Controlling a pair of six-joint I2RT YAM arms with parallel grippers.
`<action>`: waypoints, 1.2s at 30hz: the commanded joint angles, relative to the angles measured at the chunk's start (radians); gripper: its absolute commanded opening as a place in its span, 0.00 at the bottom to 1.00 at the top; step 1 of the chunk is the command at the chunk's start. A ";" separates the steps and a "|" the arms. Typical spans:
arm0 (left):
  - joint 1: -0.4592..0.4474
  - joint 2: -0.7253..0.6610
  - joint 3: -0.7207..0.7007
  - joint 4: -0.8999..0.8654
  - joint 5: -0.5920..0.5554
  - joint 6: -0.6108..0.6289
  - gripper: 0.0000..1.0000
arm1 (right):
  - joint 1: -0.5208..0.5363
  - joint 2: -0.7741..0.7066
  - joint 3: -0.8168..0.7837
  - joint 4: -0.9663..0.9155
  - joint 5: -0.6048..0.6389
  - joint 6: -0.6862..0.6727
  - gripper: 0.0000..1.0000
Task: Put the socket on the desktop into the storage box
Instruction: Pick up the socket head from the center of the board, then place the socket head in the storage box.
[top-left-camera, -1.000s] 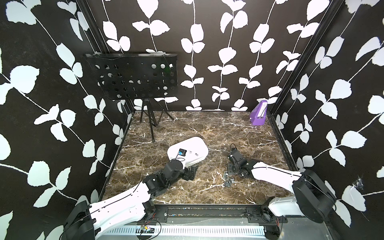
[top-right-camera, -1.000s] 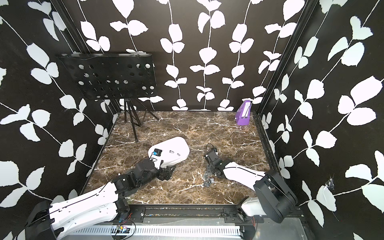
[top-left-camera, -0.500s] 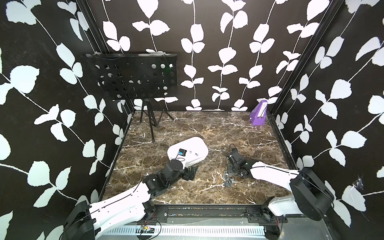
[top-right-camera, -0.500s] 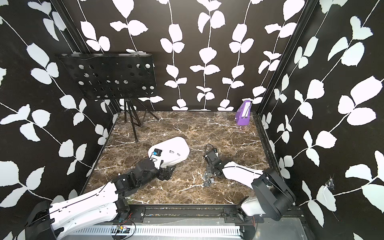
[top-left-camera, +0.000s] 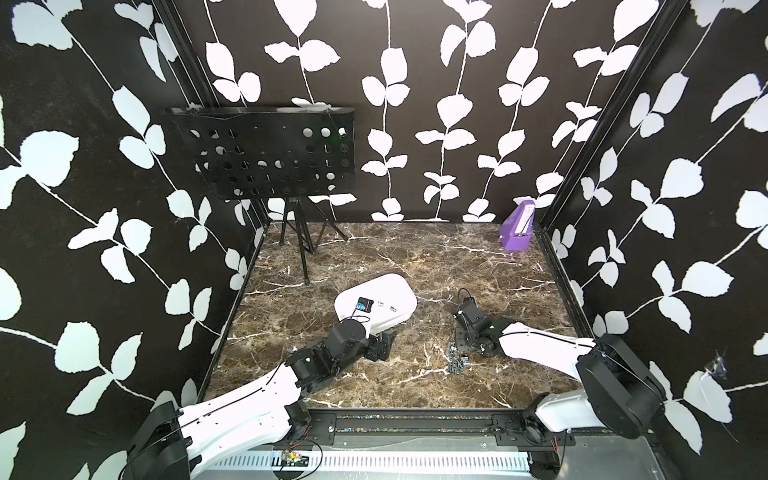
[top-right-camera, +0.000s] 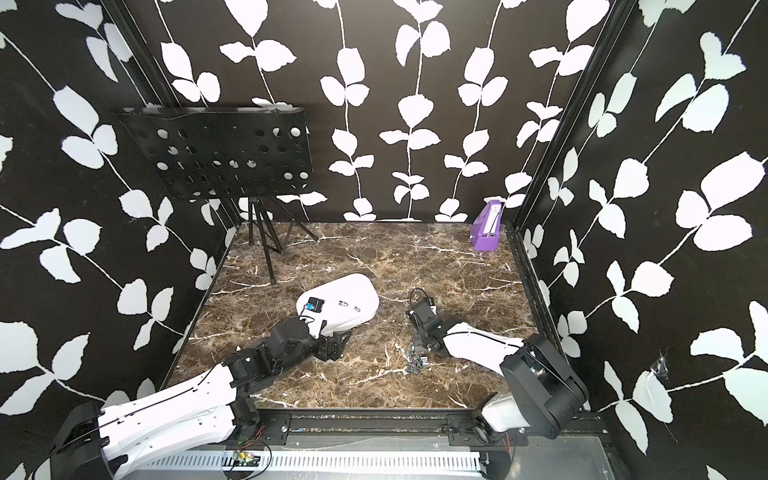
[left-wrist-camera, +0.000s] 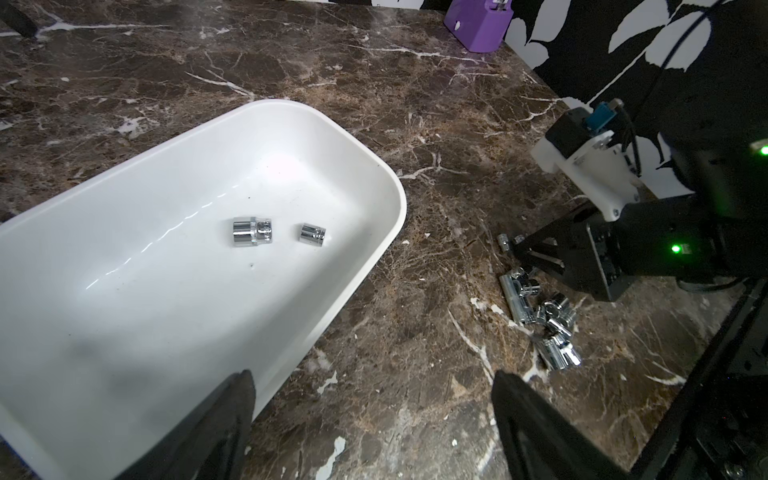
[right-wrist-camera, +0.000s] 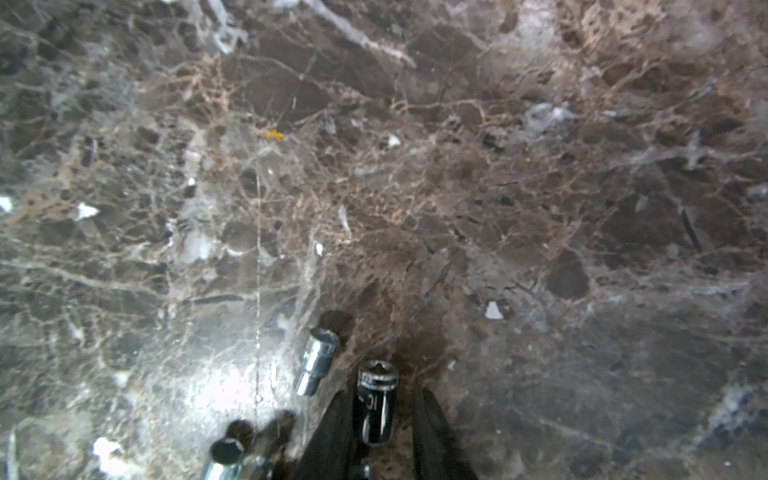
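Note:
The white storage box (top-left-camera: 390, 291) (top-right-camera: 353, 291) lies mid-table, and the left wrist view shows two chrome sockets (left-wrist-camera: 252, 231) (left-wrist-camera: 312, 234) lying inside its rim (left-wrist-camera: 395, 199). A pile of sockets (top-left-camera: 457, 359) (top-right-camera: 415, 357) (left-wrist-camera: 540, 316) sits on the marble to the box's right. My right gripper (top-left-camera: 456, 344) (top-right-camera: 413, 343) (right-wrist-camera: 380, 392) points down at the pile's far edge. Its fingers stand narrowly apart around one dark socket (right-wrist-camera: 376, 411), with a gap on one side. My left gripper (top-left-camera: 380, 347) (left-wrist-camera: 374, 424) hangs wide open beside the box's near edge, holding nothing.
A black perforated music stand (top-left-camera: 270, 158) on a tripod stands at the back left. A small purple box (top-left-camera: 517, 230) sits in the back right corner. Loose sockets (right-wrist-camera: 318, 365) (right-wrist-camera: 226, 455) lie beside the right fingers. Patterned walls close in three sides.
The right arm's elbow has eased slightly to the left while its gripper stays down at the pile. The left arm and the box have not moved.

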 joint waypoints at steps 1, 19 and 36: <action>-0.003 -0.007 -0.013 0.009 -0.005 -0.004 0.89 | -0.005 0.025 0.021 -0.016 0.003 0.008 0.27; -0.003 -0.025 -0.012 -0.007 -0.022 -0.007 0.89 | -0.008 0.021 0.028 -0.034 0.015 -0.015 0.09; -0.003 -0.084 0.016 -0.265 -0.484 -0.085 0.92 | 0.082 -0.352 0.087 -0.100 -0.081 -0.095 0.02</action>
